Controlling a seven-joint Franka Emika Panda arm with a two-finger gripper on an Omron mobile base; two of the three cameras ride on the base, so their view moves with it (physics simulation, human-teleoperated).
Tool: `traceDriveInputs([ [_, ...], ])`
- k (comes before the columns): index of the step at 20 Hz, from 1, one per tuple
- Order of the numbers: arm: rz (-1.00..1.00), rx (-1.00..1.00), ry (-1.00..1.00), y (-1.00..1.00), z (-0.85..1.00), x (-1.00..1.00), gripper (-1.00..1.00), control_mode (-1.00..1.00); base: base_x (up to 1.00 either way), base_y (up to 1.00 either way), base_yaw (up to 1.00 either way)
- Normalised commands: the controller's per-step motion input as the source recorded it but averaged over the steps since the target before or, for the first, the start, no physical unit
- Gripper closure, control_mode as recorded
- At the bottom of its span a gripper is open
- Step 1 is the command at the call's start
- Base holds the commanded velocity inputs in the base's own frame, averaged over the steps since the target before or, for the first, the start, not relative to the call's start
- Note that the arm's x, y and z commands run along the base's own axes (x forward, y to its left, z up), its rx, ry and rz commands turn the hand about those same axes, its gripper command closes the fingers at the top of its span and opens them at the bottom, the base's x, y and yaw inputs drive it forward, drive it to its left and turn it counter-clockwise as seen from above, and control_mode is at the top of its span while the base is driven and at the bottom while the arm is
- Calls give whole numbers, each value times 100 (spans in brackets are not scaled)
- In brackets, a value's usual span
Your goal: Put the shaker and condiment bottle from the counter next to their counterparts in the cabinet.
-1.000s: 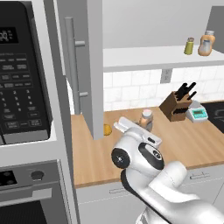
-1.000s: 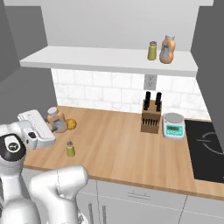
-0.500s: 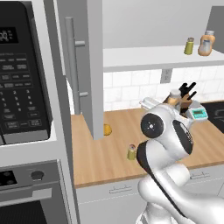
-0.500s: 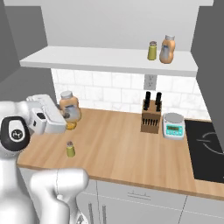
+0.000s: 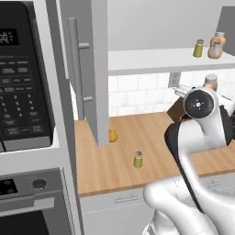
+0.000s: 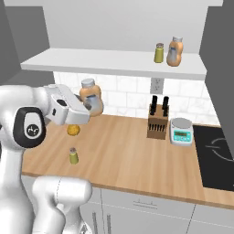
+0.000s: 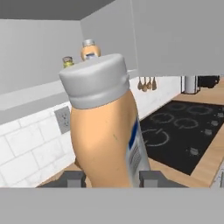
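Above the counter (image 6: pixel 137 151), the gripper (image 6: pixel 89 109) was clamped on the bottle (image 6: pixel 90 96), lifted clear. Shaker (image 6: pixel 73 156) stood on the wood.

My left base camera sits behind the arm on its left and looks forward and down at the counter (image 5: pixel 119 160), with the microwave (image 5: pixel 20 78) very near on its left side. My right base camera looks at the same counter (image 6: pixel 137 155) from the other side and takes in the stove top (image 6: pixel 219 155). Both see the white shelf (image 5: pixel 156 59) up high. My hand camera is very close to the condiment bottle (image 7: pixel 107 127) and faces the stove top (image 7: pixel 175 131).
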Motion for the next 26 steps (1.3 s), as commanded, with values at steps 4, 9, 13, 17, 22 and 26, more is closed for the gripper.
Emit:
traceDriveInputs([
  [4, -1, -1, 16, -26, 71, 0, 100, -100, 0, 0, 0],
  [9, 0, -3, 6, -11, 71, -2, 100, -100, 0, 0, 0],
  [13, 5, -16, 4, 27, 11, -2, 100, -100, 0, 0, 0],
  [17, 11, -5, 0, 0, 24, 1, 100, -100, 0, 0, 0],
  [22, 8, -1, -1, -12, 23, 0, 100, -100, 0, 0, 0],
  [26, 0, -1, 0, -28, 9, 3, 100, -100, 0, 0, 0],
])
